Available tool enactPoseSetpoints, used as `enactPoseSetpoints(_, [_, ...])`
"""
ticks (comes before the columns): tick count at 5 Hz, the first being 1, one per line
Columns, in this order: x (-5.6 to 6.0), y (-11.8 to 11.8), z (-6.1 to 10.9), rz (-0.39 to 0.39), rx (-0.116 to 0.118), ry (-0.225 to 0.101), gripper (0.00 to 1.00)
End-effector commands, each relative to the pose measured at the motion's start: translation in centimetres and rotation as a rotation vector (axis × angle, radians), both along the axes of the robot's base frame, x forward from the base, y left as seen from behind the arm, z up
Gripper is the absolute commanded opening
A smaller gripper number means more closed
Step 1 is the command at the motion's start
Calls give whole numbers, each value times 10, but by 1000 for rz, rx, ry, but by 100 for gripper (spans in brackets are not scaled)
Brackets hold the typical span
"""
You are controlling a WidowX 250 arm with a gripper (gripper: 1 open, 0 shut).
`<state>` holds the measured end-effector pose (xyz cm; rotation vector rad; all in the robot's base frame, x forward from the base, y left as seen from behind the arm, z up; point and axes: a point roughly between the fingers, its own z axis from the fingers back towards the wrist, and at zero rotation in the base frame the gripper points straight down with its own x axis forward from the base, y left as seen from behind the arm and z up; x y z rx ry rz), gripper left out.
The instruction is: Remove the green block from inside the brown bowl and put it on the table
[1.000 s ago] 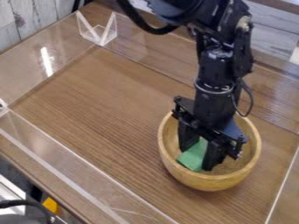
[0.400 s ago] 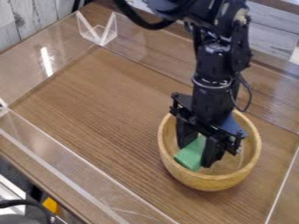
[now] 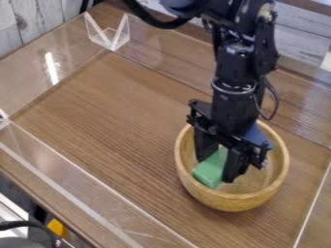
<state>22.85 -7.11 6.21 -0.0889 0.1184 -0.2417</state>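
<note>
One black robot arm, reaching in from the far edge of the tabletop, jaws pointing down into brown bowl. Bowl upright, round, thick light-brown rim, smooth tan inside, sits toward the near right corner of the tabletop. Green block inside bowl, on the left side of the interior, partly hidden by the black fingers. Block looks tilted, one end up between the fingers, lower end toward the near left of the bowl. Jaws apart, not clenched; whether they grip the block, cannot tell, contact is hidden. Block still within the rim, not on the tabletop. Dark blue-grey part on the arm's hand, right side, over the bowl. Black cable loops off the arm's upper part, another short loop on its right. Tabletop brown wood grain, clear walls along edges. Clear angular bracket near the far left corner. Outside the near left edge: black cable and small yellow thing, too small to name.
</note>
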Motion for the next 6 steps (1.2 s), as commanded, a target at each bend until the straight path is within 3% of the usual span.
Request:
enactPoseSetpoints(1, [9, 0, 18, 16, -19, -66, 0])
enactPoseSetpoints(6, [10, 4, 28, 37, -21, -80, 0])
